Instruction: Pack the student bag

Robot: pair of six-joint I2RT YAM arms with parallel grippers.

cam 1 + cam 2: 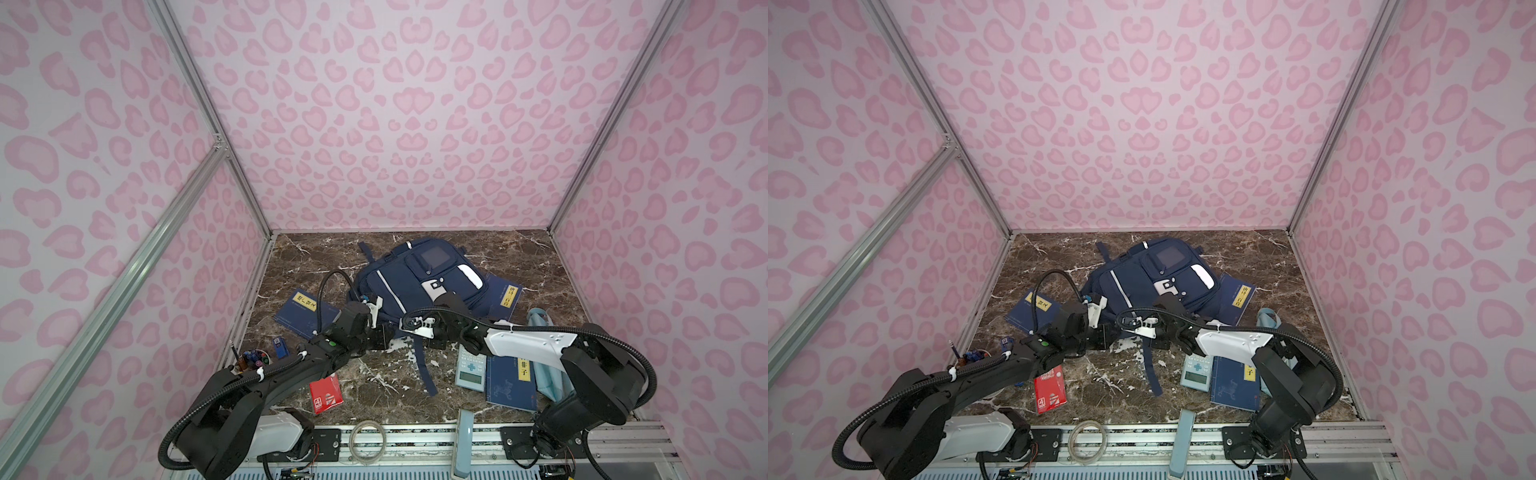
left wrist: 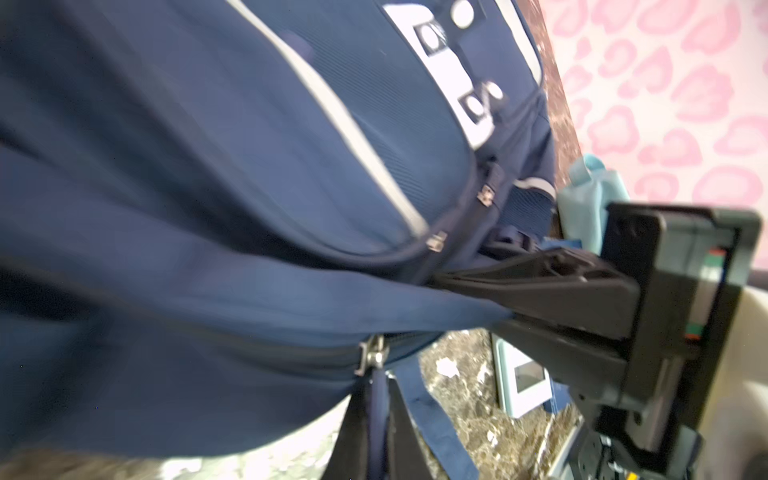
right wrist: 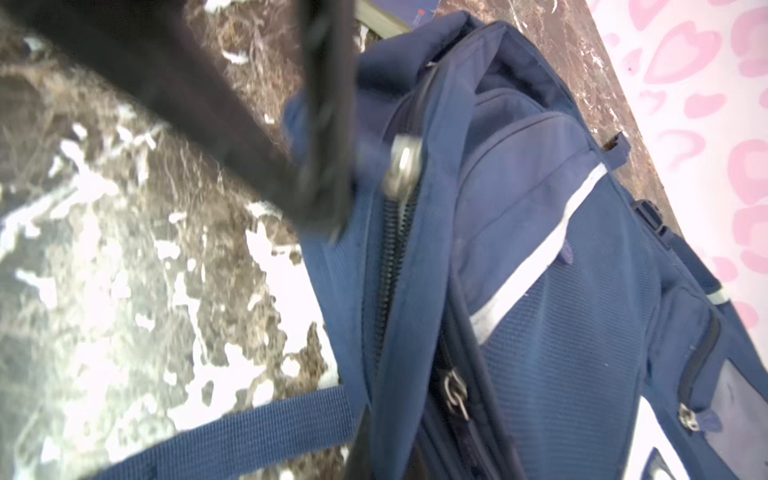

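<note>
The navy student bag (image 1: 415, 282) (image 1: 1158, 282) lies front-up on the marble table in both top views. Both grippers meet at its near edge. My left gripper (image 2: 376, 415) (image 1: 388, 337) is shut on the blue zipper pull (image 2: 380, 395) that hangs from a metal slider (image 2: 372, 357). In the left wrist view, the right gripper's fingers (image 2: 519, 286) pinch a fold of the bag's blue fabric (image 2: 291, 291). The right gripper (image 3: 374, 453) (image 1: 405, 332) is shut on that fold beside the zipper track (image 3: 390, 257). In the right wrist view the left gripper (image 3: 324, 166) shows as a dark blur.
Flat blue books lie left (image 1: 305, 316), right (image 1: 505, 295) and front right (image 1: 513, 384) of the bag. A calculator (image 1: 471, 368), a red box (image 1: 327, 395), a pen cup (image 1: 253, 359) and a light-blue item (image 1: 540, 324) stand nearby. A bag strap (image 1: 424, 370) trails forward.
</note>
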